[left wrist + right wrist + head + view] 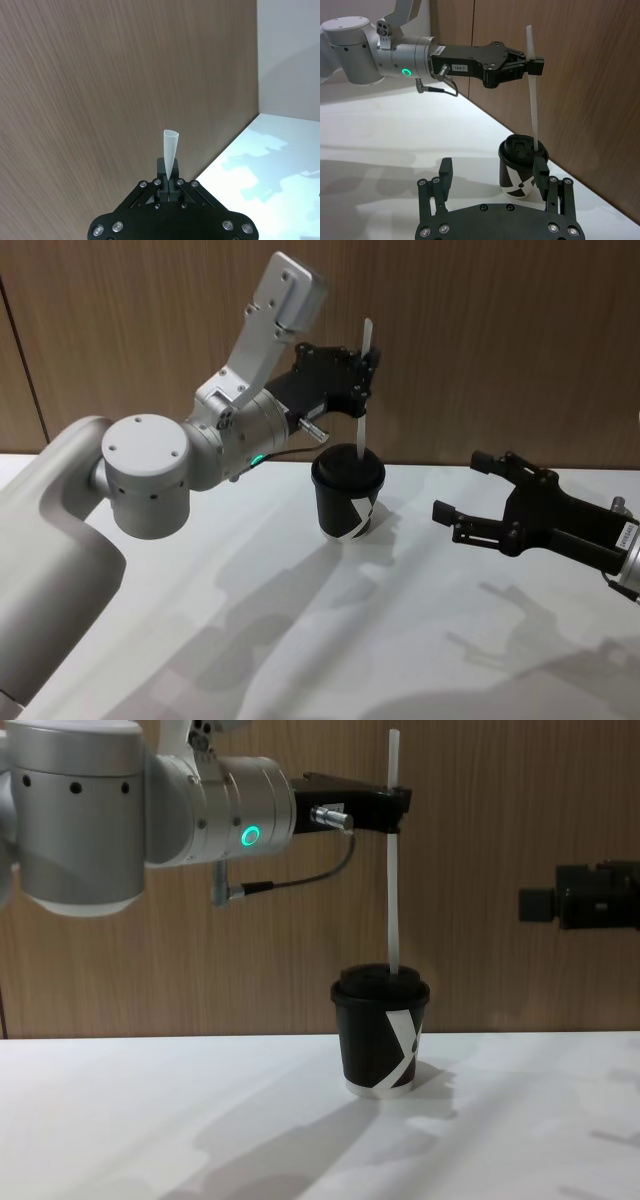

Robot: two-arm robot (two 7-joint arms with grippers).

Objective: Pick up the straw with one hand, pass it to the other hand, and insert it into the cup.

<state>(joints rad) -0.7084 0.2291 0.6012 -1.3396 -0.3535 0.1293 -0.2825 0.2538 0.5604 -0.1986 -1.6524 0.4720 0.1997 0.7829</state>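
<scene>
With the straw [392, 850] pinched upright in the left gripper [365, 375] and its lower tip touching the cup [381, 1038] lid, seems to be the insertion step. Needs a straight downward push next, then release. Right gripper [478, 492] spread empty beside the cup.

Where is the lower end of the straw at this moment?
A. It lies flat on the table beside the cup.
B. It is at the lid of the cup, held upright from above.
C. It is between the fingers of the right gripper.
B: the left gripper holds the straw upright, its lower end at the lid of the cup; the right gripper is open, off to the side.
</scene>
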